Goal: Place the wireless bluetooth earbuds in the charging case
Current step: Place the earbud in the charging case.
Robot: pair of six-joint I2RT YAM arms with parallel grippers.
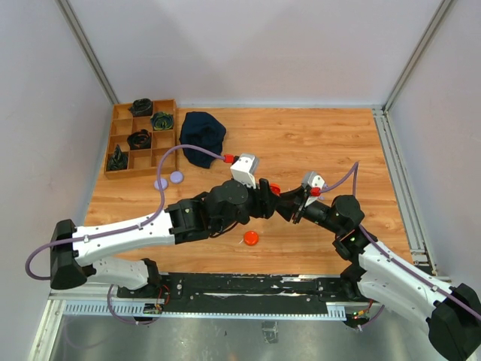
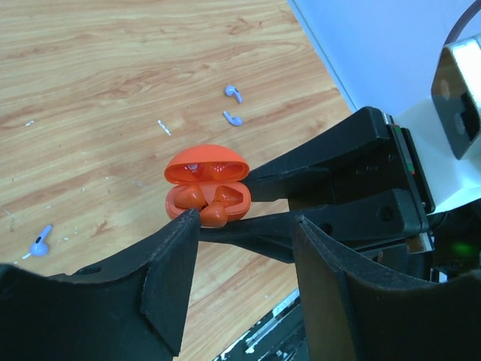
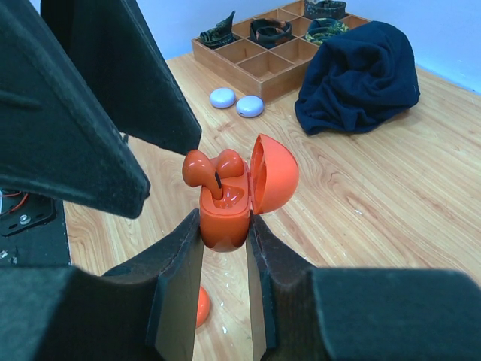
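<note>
Near the middle of the desk (image 1: 323, 143), slightly toward its near edge, clamping the open orange charging case (image 3: 224, 222) by its base with the right fingers (image 3: 176, 263). Holding the left fingers (image 2: 171, 256) apart just beside the case, gripping nothing. Seating, by the look of it, an orange earbud (image 3: 214, 173), sticking up out of its well rather than lying flush. Next, probably needing a gentle press downward with one left fingertip, with the case held steady. Leaving lavender earbuds (image 2: 234, 94) loose on the desk, well apart from the case.
</note>
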